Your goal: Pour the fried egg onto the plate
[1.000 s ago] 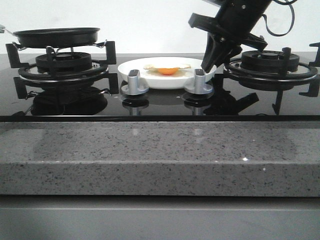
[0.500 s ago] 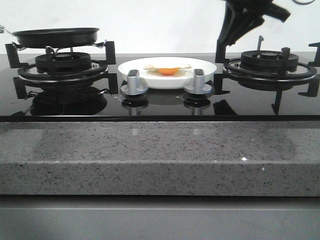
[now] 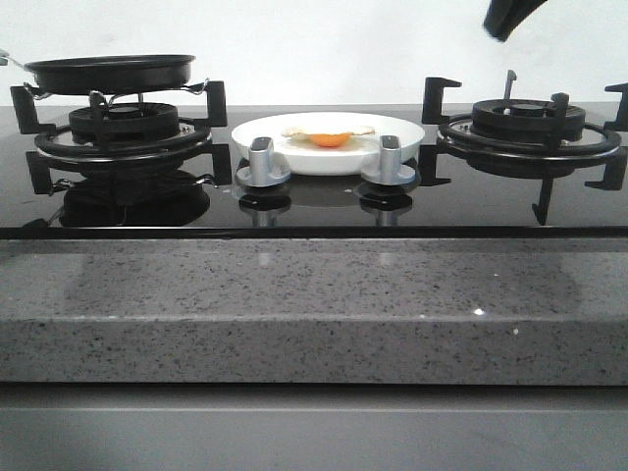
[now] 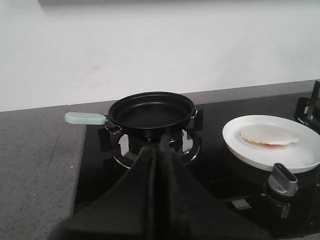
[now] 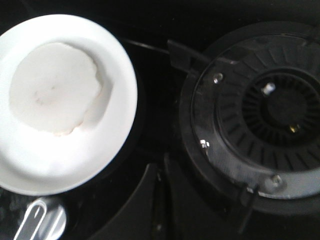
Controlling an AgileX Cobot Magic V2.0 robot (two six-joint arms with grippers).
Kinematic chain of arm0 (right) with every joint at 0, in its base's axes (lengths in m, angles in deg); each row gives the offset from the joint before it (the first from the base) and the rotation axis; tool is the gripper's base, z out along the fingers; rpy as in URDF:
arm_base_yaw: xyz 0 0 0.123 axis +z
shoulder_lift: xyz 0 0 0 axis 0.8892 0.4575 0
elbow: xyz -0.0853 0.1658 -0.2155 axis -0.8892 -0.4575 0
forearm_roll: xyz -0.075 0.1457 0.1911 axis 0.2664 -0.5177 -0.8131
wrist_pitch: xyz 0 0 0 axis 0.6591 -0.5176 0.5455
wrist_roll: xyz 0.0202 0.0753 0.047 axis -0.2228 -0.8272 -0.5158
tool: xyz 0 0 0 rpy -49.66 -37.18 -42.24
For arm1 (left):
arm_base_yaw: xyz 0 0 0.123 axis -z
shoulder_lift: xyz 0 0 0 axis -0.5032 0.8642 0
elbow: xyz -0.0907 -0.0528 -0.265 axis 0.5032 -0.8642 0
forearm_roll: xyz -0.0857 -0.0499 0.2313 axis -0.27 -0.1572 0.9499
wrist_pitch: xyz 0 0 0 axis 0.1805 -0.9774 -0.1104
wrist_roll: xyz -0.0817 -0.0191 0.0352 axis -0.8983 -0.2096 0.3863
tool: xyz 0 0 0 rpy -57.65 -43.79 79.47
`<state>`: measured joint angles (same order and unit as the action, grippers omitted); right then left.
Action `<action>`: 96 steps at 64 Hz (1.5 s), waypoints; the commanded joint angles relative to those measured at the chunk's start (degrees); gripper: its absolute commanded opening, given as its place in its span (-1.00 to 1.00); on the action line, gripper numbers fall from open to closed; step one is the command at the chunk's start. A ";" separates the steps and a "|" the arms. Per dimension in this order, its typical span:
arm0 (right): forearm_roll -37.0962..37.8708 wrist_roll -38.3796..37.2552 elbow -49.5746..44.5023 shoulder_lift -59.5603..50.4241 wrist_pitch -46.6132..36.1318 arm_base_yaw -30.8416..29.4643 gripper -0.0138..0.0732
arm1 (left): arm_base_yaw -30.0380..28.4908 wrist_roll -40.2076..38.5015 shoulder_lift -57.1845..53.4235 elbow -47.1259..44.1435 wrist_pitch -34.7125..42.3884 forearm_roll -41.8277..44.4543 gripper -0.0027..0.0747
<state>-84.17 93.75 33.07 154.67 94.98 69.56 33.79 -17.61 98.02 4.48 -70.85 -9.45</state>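
Observation:
The fried egg (image 3: 330, 136) lies on the white plate (image 3: 402, 132) in the middle of the hob, between the two burners; it also shows on the plate (image 4: 240, 147) in the left wrist view as a pale fried egg (image 4: 268, 135), and in the right wrist view as a washed-out fried egg (image 5: 52, 95) on the plate (image 5: 117, 125). My right gripper (image 5: 161, 170) is shut and empty, raised high above the right burner; only its tip (image 3: 510, 15) shows in the front view. My left gripper (image 4: 156, 150) is shut and empty, held back from the black pan (image 4: 150, 111).
The empty black frying pan (image 3: 110, 71) with a pale green handle (image 4: 84, 118) sits on the left burner (image 3: 123, 132). The right burner (image 3: 530, 123) stands bare. Two silver knobs (image 3: 263, 162) (image 3: 390, 162) rise in front of the plate. A grey stone counter edge (image 3: 314, 314) runs along the front.
The right gripper has risen from beside the plate's right rim, up and to the right, until only its tip shows at the top of the front view. Egg, plate and pan have not moved.

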 commanded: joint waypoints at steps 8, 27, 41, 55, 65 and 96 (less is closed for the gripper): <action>-0.07 3.96 -18.98 -18.59 -16.04 -0.08 -0.83 | 0.39 -0.45 0.37 1.46 4.27 -0.81 -0.98; -0.07 6.24 -42.72 -39.28 -28.64 -0.08 -0.83 | 0.39 -0.45 0.37 1.46 4.16 -0.81 -0.98; -0.07 6.24 -56.89 -55.88 -33.75 -0.08 -0.83 | 0.39 -0.45 0.37 1.46 4.16 -0.81 -0.98; -0.07 6.24 -67.67 -70.93 -35.82 -0.08 -0.83 | 0.39 -0.45 0.37 1.46 4.16 -0.81 -0.98; -0.12 6.24 -72.92 -79.94 -38.48 -0.08 -0.83 | 0.39 -0.45 0.37 1.46 4.16 -0.81 -0.98; -0.12 6.24 -73.62 -83.15 -38.84 -0.08 -0.84 | 0.39 -0.45 0.37 1.46 4.16 -0.81 -0.98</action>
<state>-84.04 99.27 -42.03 71.02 60.99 69.56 33.79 -17.61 98.02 4.48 -70.85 -9.45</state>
